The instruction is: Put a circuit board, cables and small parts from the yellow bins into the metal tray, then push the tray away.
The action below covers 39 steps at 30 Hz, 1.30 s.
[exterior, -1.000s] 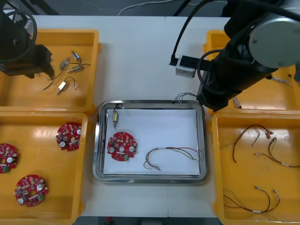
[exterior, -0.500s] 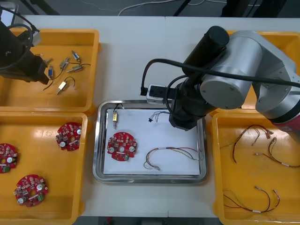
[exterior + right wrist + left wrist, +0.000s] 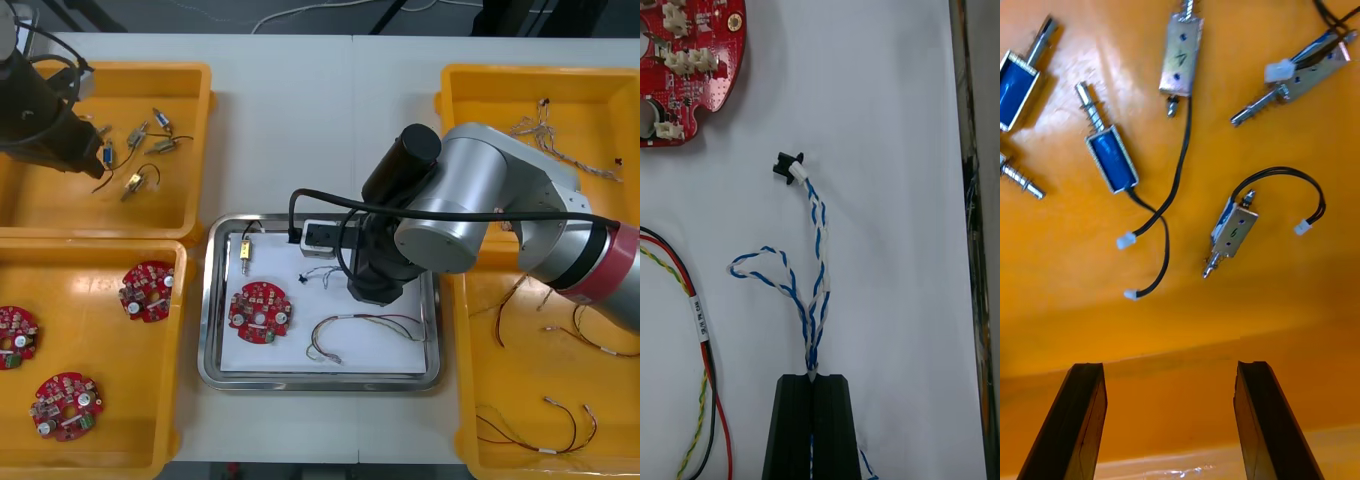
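Step in hand: loading a cable into the tray.

Right tool (image 3: 812,377): fingers closed tight on the twisted blue and white cable (image 3: 817,247), gripping it partway along, where its strands gather. Part of the cable, with its black connector, trails out ahead of the fingers over the white lining of the tray (image 3: 207,330). Whether the connector touches the lining cannot be told.

Tray contents: one circuit board (image 3: 260,311) toward its left side, a red and yellow cable (image 3: 365,329) near its front, and one small metal part (image 3: 245,250) in the far left corner. The held cable lies between that part and the right arm, apart from the board.

Left tool (image 3: 1169,366): fingers well apart, holding nothing, poised over the far yellow bin (image 3: 60,200) on the left, with loose small metal parts (image 3: 1234,231) ahead of it.

Assessment: the placing is near its end. The next move calls for opening the right fingers so the cable drops clear of the board, then lifting straight off so no strand snags and drags. The tray push is not yet begun.
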Tool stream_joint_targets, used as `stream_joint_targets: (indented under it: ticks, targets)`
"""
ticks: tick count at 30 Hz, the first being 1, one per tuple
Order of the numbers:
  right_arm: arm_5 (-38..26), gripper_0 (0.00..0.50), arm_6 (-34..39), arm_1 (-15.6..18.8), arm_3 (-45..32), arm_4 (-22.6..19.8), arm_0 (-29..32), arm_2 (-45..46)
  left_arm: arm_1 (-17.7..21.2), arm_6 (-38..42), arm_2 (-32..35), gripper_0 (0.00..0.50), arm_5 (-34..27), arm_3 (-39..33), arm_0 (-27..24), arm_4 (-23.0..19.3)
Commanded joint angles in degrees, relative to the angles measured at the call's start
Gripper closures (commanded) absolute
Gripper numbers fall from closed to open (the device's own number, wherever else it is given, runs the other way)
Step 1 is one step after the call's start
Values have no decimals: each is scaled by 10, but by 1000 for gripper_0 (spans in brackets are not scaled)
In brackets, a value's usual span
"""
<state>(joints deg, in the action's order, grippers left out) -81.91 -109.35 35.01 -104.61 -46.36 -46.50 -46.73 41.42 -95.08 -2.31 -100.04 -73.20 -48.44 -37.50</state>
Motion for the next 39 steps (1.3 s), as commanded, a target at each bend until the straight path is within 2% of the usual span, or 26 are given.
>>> stream_joint_targets:
  ticks: [1, 6, 7, 8, 9, 10, 11, 12, 13, 15, 22, 30, 39]
  targets:
    - [22, 500, -25, -18, 23, 15, -27, -30, -34, -43, 22, 0, 15, 16, -43, 36]
    - [24, 500, -32, -28, 49, 15, -34, -35, -61, -96, 52, 0, 49, 71, -56, 65]
    - [24, 487, -32, -28, 54, 15, -36, -35, -66, -109, 58, 0, 59, 84, -60, 68]
    - [24, 456, -33, -28, 55, 15, -37, -35, -69, -115, 61, 0, 64, 92, -61, 70]
    - [24, 389, -35, -28, 55, 18, -37, -35, -73, -127, 67, 0, 75, 104, -64, 72]
    - [24, 349, -35, -28, 55, 18, -38, -35, -75, -132, 70, 0, 80, 109, -64, 73]
    - [24, 349, -37, -28, 55, 19, -39, -35, -79, -143, 74, 0, 90, 118, -65, 75]
    - [24, 137, -37, -28, 55, 18, -40, -35, -84, -150, 75, 0, 99, 124, -67, 78]
    - [23, 65, -37, -28, 55, 19, -40, -35, -86, -156, 75, 0, 104, 128, -67, 81]
    - [23, 0, -37, -27, 55, 18, -40, -35, -92, -158, 75, 0, 108, 131, -67, 85]
    - [20, 0, -38, -19, 46, 7, -43, -20, -107, -169, 75, 0, 109, 131, -67, 94]
    - [-34, 0, -38, -16, 13, -5, -43, 38, -127, -186, 78, 0, 115, 131, -57, 102]
    - [-107, 0, -36, -12, -16, -29, -43, 115, -128, -204, 78, 0, 124, 131, -41, 106]
